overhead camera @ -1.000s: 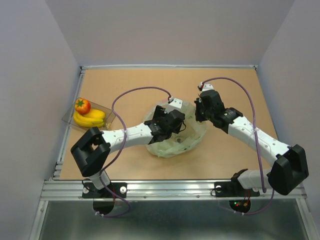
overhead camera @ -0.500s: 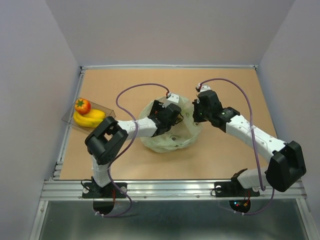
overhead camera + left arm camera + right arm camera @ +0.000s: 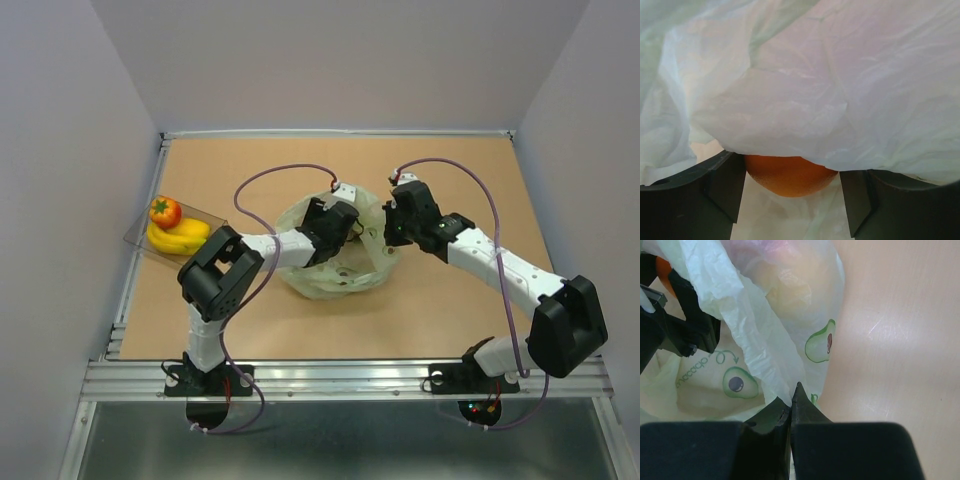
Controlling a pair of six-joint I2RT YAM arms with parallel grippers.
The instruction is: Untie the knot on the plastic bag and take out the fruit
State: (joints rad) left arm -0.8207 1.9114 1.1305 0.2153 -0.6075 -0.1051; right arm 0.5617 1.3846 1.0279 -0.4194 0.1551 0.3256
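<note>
Nearest, on my right wrist view: right gripper (image 3: 791, 407), jaws closed tight on a fold at the rim of the plastic bag (image 3: 765, 340). The film is thin, pale green and translucent, printed with avocado-half motifs (image 3: 820, 342). A curved line of faint green lettering (image 3: 695, 372) shows through back to front and is not legible to me.

Left gripper (image 3: 792, 192): inside the bag with film draped over it, fingers (image 3: 725, 185) set wide and one orange fruit (image 3: 790, 177) filling the gap. Whether they press on it I cannot tell.

The bag sits mid-table (image 3: 450, 180), mouth open.

Farther left, near the table edge: clear box (image 3: 205, 215) holding bananas (image 3: 178, 238) and one red-orange fruit (image 3: 165, 211) with a green top.
</note>
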